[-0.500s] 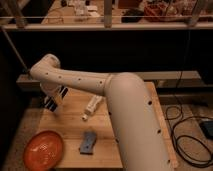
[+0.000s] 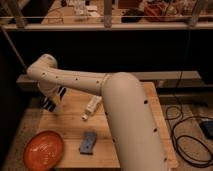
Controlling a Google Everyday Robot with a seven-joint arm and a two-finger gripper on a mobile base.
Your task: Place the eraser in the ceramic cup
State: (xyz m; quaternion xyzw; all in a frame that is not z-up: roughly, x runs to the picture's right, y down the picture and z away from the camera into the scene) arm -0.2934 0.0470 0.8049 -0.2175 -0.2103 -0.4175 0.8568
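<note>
Gripper point(image 2: 53, 101) hangs low over the far-left part of the surface point(image 2: 70, 125), empty as far as one can see, and whether it is open or closed I cannot tell. The big pale arm point(image 2: 130, 120) sweeps in from the right and hides much of the wood behind it.

Just right of the gripper lies a white tube point(image 2: 91, 106), slanting down-left. Nearer the camera sits the eraser point(image 2: 88, 142), which I take to be that grey-blue block (the only eraser-like shape here), flat on the surface and well apart from the gripper. An orange dish point(image 2: 44, 149) sits at the near-left corner. No ceramic cup shows; the arm may be covering it.

The step in hand looks like the reach for the eraser. Its long axis runs from near-left to far-right, the far end leaning slightly right. Best to come straight down over its middle, turn the wrist so the gripper closes across the short sides, and steer clear of the tube on the way
</note>
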